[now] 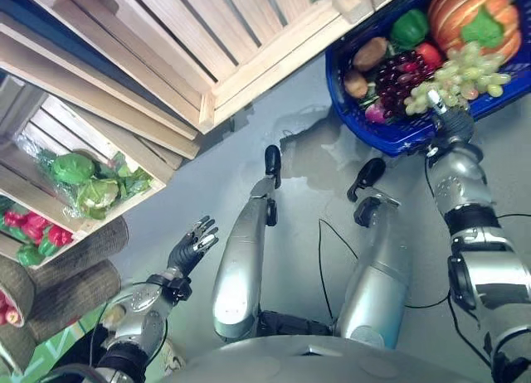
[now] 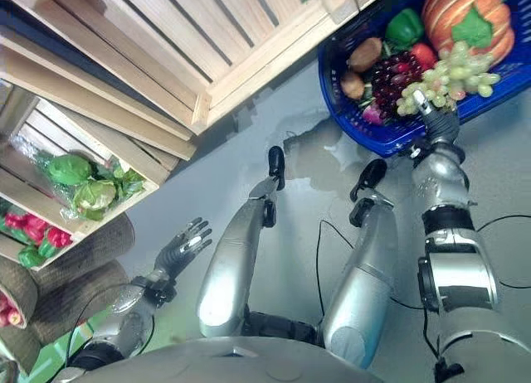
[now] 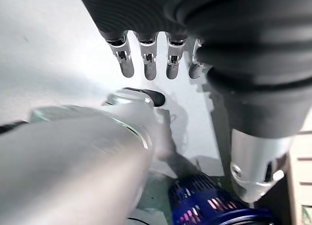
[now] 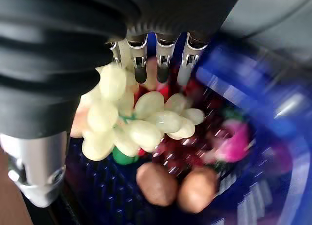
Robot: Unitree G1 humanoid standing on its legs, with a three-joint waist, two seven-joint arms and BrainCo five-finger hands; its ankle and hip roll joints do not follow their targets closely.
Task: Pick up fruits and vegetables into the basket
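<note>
In the eye views the right hand [image 1: 450, 124] reaches over the rim of the basket [image 1: 390, 134], at the green grapes [image 1: 456, 76] lying beside dark grapes [image 1: 400, 76] and a pumpkin [image 1: 477, 18]; the left hand [image 1: 192, 246] hangs relaxed, well apart from the basket. The left wrist view shows its fingers [image 3: 148, 64] straight, grasping nothing. In the right wrist view the green grapes sit against the fingers [image 4: 139, 64]; they do not clasp the bunch.

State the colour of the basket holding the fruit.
The basket is blue, clearest in the left eye view.

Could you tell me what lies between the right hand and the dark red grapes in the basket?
The green grapes hang there, just off the right hand, above the dark red grapes in the blue basket; the right wrist view shows it.
</note>
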